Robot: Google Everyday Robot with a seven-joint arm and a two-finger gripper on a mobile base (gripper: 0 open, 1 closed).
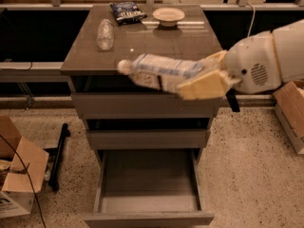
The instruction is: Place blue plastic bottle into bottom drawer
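Observation:
The blue plastic bottle [159,71] with its pale label and white cap lies sideways in the air in front of the cabinet's top edge, cap pointing left. My gripper [202,77] is shut on its base end, with the white arm [266,61] reaching in from the right. The bottom drawer [148,194] is pulled open below, its grey interior bare. The bottle hangs well above it, higher than the cabinet top.
On the cabinet top [185,39] lie a clear crinkled bottle [105,33], a dark snack bag [127,12] and a shallow bowl [168,16]. Cardboard boxes stand at the left [16,179] and right [292,110] on the floor. A black bar [58,156] lies left of the cabinet.

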